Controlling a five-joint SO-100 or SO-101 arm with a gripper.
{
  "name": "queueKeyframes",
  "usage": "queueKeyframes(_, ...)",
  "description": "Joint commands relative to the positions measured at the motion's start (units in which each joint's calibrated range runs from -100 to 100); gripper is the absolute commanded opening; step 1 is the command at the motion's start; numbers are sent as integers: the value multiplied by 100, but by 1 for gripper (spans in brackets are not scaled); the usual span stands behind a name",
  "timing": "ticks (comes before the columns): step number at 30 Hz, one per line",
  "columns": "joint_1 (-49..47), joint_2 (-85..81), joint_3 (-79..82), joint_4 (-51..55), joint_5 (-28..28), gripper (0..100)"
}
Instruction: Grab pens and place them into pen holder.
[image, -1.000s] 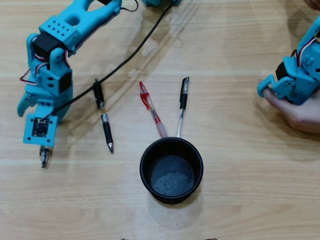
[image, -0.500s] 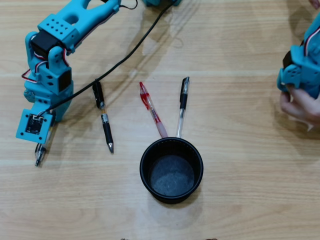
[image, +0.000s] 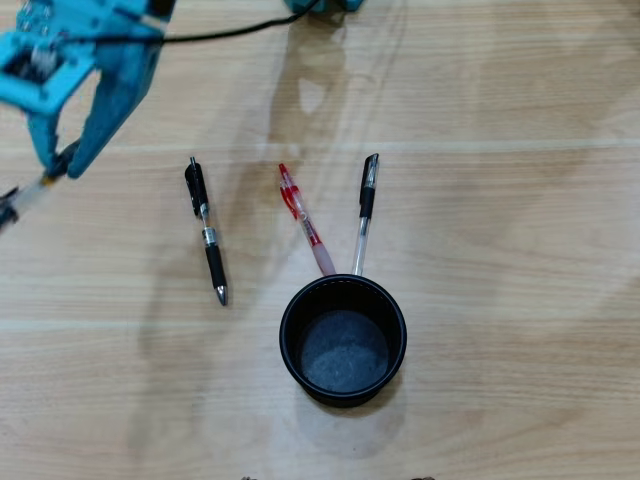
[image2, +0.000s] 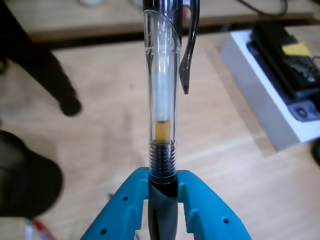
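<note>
My blue gripper (image: 55, 168) is at the top left of the overhead view, shut on a grey pen with a clear barrel (image: 18, 200) that sticks out toward the left edge. The wrist view shows the two fingers (image2: 200, 210) clamped on the grip of this pen (image2: 162, 100), which points straight up the frame. On the wooden table lie a black pen (image: 206, 235), a red pen (image: 303, 220) and a clear pen with a black clip (image: 364, 210). The round black pen holder (image: 290, 345) stands below the last two, its rim over their tips.
A black cable (image: 240, 28) runs from the gripper to the top edge of the overhead view. On the table, the wrist view shows a white box (image2: 260, 95) carrying a black device at the right and a dark leg (image2: 47, 65) at the left.
The gripper has risen and swung toward the top left, lifting the grey pen off the table. The second blue arm and the hand at the right edge have left the overhead view.
</note>
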Motion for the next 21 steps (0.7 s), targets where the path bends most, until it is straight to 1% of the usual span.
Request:
queueKeyframes(1, -808, -339, -450, -675, -465, 2)
queueKeyframes(3, -1236, -271, -341, -1302, -512, 2)
queueKeyframes(6, -1824, -51, -178, -2514, -601, 2)
queueKeyframes(9, -2276, -110, 646, -3460, -841, 2)
queueKeyframes(11, -2494, -491, 1633, -3993, -914, 2)
queueKeyframes(14, -2679, -1429, 3842, -4843, -920, 2)
queueKeyframes(18, -2703, -2469, 6884, -6769, -925, 2)
queueKeyframes(21, -2679, -2604, 8324, -8092, -1134, 2)
